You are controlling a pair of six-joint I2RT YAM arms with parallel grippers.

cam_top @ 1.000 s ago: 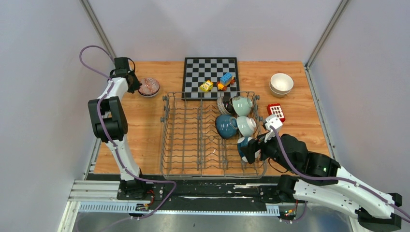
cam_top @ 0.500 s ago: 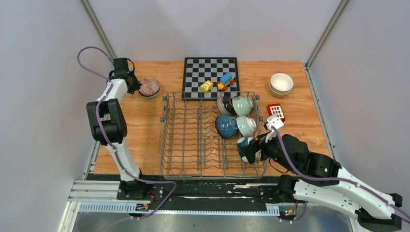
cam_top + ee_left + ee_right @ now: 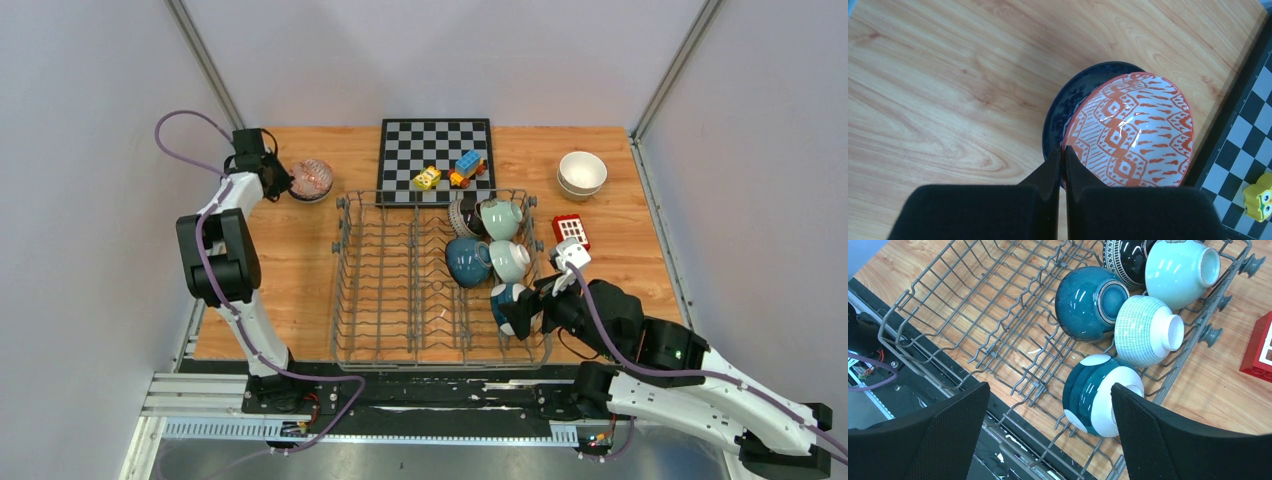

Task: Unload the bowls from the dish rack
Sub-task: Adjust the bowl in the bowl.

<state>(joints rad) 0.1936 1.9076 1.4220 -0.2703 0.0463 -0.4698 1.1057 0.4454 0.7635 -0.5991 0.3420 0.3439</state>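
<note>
The grey wire dish rack [image 3: 390, 280] sits mid-table. In its right part lie a dark-patterned bowl [image 3: 462, 215], a mint bowl [image 3: 500, 218], a dark teal bowl [image 3: 466, 262], a white green-lined bowl [image 3: 510, 260] and a teal-and-white bowl [image 3: 1093, 395]. My right gripper [image 3: 1050, 395] hangs open over the rack's near right corner, its fingers either side of the teal-and-white bowl without touching it. At the far left, my left gripper [image 3: 1061, 150] is shut on the rim of a red-patterned bowl [image 3: 1133, 130], which tilts inside a dark blue bowl [image 3: 1068, 100].
Two stacked cream bowls [image 3: 582, 172] stand at the far right. Behind the rack is a chessboard [image 3: 436, 140] carrying a yellow block [image 3: 427, 178] and a blue-and-orange toy [image 3: 467, 166]. A red block [image 3: 571, 230] lies just right of the rack.
My left wrist has shifted slightly to the left, still at the red-patterned bowl. The right arm has barely moved and its fingers stay wide apart.
</note>
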